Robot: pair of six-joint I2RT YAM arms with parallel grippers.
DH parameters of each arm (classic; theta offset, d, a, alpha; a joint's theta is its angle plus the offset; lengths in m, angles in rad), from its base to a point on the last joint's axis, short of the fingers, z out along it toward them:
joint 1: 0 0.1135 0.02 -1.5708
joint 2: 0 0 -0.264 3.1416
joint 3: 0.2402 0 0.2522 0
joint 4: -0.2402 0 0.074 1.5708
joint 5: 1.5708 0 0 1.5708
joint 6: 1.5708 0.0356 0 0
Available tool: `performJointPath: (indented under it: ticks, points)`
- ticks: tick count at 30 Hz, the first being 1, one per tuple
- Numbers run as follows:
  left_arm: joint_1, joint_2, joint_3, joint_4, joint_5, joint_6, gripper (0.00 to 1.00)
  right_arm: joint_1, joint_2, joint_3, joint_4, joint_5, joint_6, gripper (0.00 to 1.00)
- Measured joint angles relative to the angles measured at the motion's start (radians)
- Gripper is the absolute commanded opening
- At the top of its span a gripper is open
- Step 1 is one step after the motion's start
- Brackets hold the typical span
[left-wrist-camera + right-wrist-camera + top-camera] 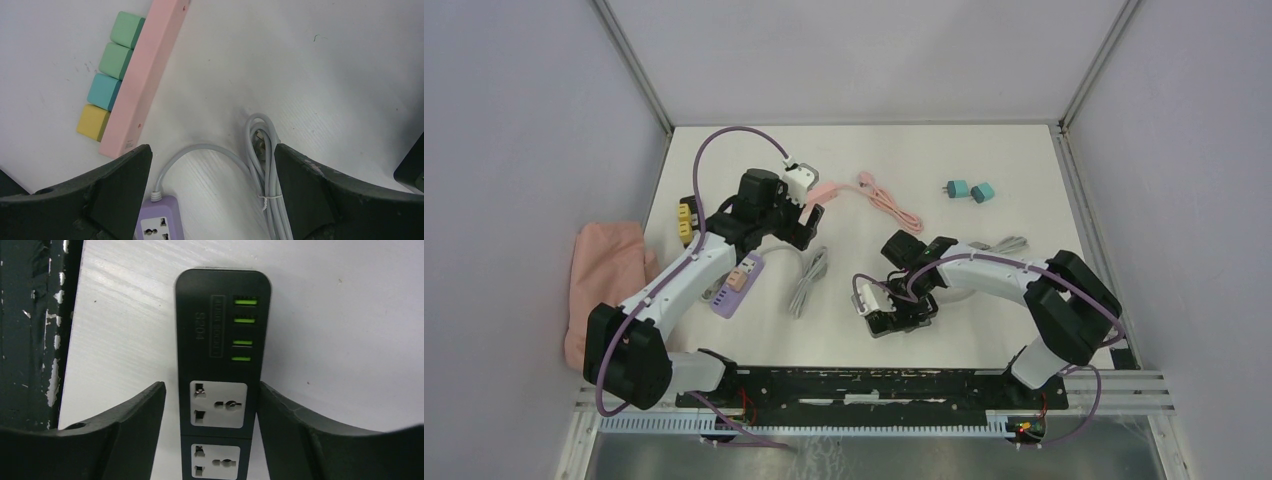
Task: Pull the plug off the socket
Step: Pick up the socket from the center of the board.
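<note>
In the right wrist view a black power strip point(220, 295) with green USB ports and two empty sockets lies on the white table. My right gripper point(211, 390) straddles it; the right finger touches its edge, and a thin gap shows at the left finger. From above, that gripper point(894, 312) is low at the table's middle front. My left gripper point(212, 155) hangs wide open over a grey cord point(265, 165) and a purple strip point(160, 222). Beside it a pink strip point(150, 75) holds a row of green point(127, 29), teal point(104, 91) and yellow point(93, 122) plugs.
Two loose teal plugs point(969, 191) and a pink cable point(889, 205) lie at the back. A pink cloth point(609, 270) hangs over the table's left edge. A coiled grey cord point(809, 280) lies between the arms. The black base rail point(874, 385) runs along the front.
</note>
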Motion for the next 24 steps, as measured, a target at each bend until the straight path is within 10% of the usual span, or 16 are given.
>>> performJointPath:
  ticks: [12, 24]
  points:
    - [0.0, -0.008, 0.0, 0.0, 0.0, 0.0, 0.98, 0.003, 0.018, 0.015, 0.011, 0.039, 0.064, 0.12]
    - [0.0, -0.013, 0.0, 0.0, 0.0, 0.0, 0.98, -0.225, -0.053, 0.071, -0.029, -0.182, 0.139, 0.0]
